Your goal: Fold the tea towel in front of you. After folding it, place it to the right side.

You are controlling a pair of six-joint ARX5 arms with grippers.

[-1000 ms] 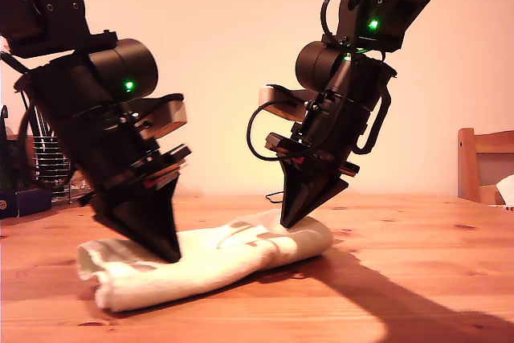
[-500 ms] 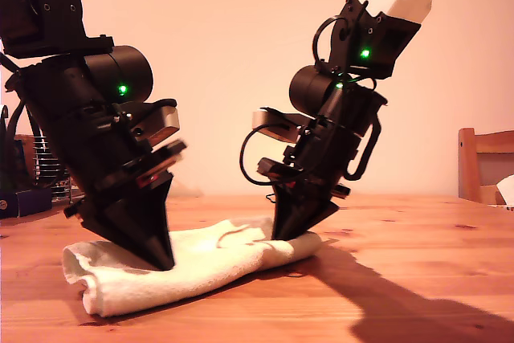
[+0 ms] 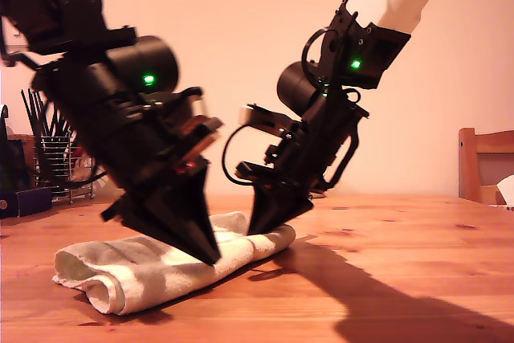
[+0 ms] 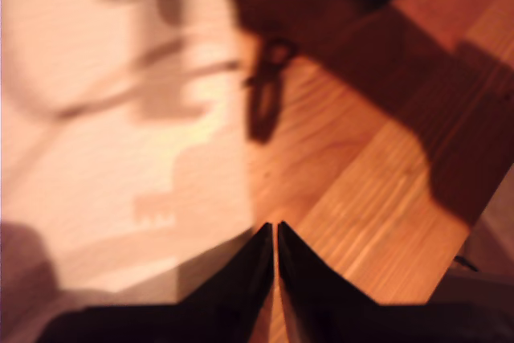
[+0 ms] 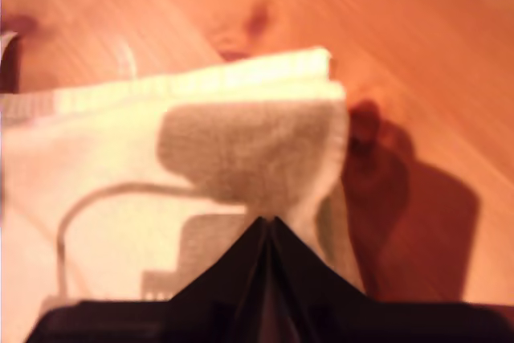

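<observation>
- The tea towel [image 3: 152, 267] is a soft cream, pale-yellow terry cloth, folded into a thick bundle with a rolled end toward the exterior view's left; layered edges show in the second wrist view [image 5: 241, 110].
- It lies on the wooden table [image 3: 401, 279], in the exterior view's lower left part.
- My second gripper [image 5: 269, 226] has its fingers pressed together at the towel's corner edge; whether cloth is pinched between them I cannot tell.
- My first gripper [image 4: 275, 234] has its fingers closed tip to tip at the cloth's border beside bare wood; a hold on the cloth is not clear.
- Which arm in the exterior view is which, the wrist views do not settle.
- Since a second ago, the right-hand arm and the towel have shifted toward the exterior view's left, the left-hand arm toward the right, and the bundle looks narrower and more rolled.
- The towel's long axis runs from the exterior view's lower left up toward the middle, slightly slanted.
</observation>
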